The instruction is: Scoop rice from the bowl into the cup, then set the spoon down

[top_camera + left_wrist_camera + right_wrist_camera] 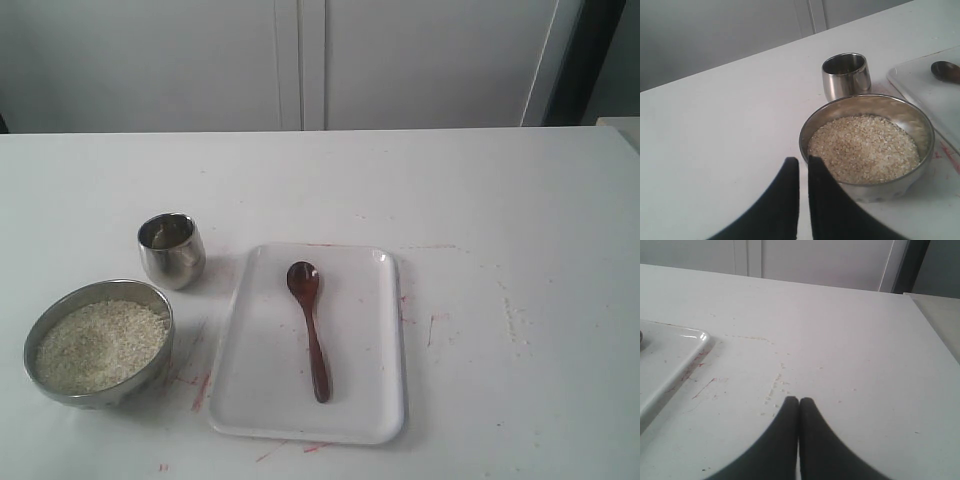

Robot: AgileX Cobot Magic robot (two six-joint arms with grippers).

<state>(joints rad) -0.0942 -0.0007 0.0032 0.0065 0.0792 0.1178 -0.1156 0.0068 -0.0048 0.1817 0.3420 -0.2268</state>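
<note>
Exterior view shows the spoon on a tray, handle pointing away from the cup. Both hands are empty: the closed right hand waits near the tray, the open left hand by the bowl.

spoon on tray; cup behind bowl

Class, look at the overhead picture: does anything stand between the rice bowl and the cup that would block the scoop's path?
Nothing visible does. The bowl and cup stand side by side on bare table; the spoon lies apart on the tray.
</note>
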